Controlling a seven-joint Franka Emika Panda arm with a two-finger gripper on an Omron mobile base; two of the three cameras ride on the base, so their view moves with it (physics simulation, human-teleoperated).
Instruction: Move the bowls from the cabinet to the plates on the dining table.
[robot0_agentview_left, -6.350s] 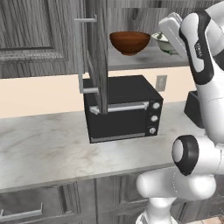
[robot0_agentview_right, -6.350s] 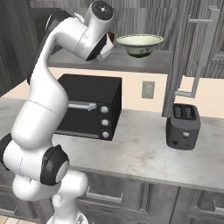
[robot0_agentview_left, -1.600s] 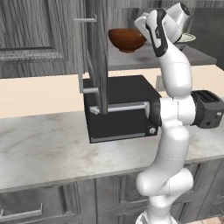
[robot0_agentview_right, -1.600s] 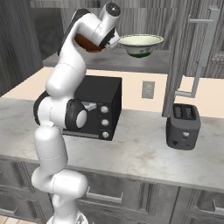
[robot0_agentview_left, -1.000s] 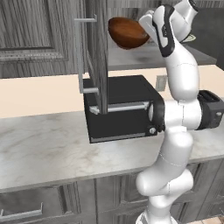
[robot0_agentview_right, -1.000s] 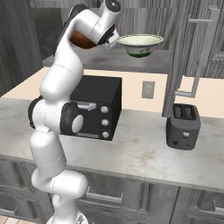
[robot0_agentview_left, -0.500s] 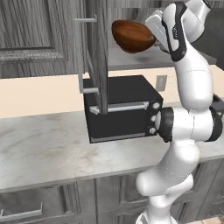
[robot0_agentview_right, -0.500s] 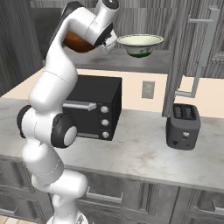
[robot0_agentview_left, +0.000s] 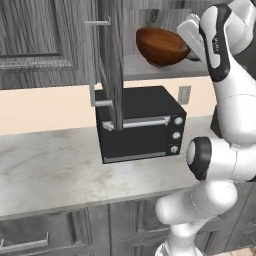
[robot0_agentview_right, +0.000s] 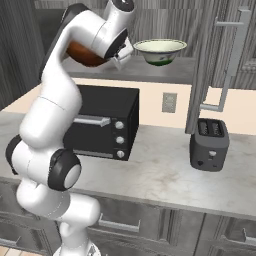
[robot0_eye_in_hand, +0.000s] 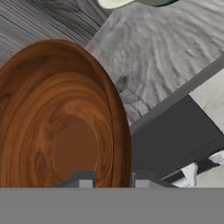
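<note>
Lifted off the cabinet (robot0_agentview_left: 112, 60) shelf and tipped on its side since a second and a half ago, the reddish-brown bowl (robot0_agentview_left: 162, 46) now hangs just above the shelf edge, its mouth turned toward the hand. The gripper (robot0_eye_in_hand: 111, 177) is clamped on the bowl's rim — in the hand view one finger tip sits inside the wall and the other outside, with the wood grain of the bowl's inside spreading above them. The cream-green bowl (robot0_agentview_right: 160, 51) stands upright on the same shelf, near the held one but apart from it. Below are the black toaster oven (robot0_agentview_left: 140, 130) on the marble counter (robot0_agentview_left: 50, 175) and, further right, a dark toaster (robot0_agentview_right: 209, 145). A rim pinch on a tilted, glossy bowl looks like the weak point: a quick swing could let it pivot or slip between the fingers, and a careless pull outward might knock it against the open cabinet door (robot0_agentview_right: 210, 65) or nudge the cream-green bowl. Much is hard to make out — the arm's white links cover the gripper itself in both base views, the right base view gives just a brown sliver of the held bowl behind the forearm, and the grip's depth on the rim cannot be judged.
</note>
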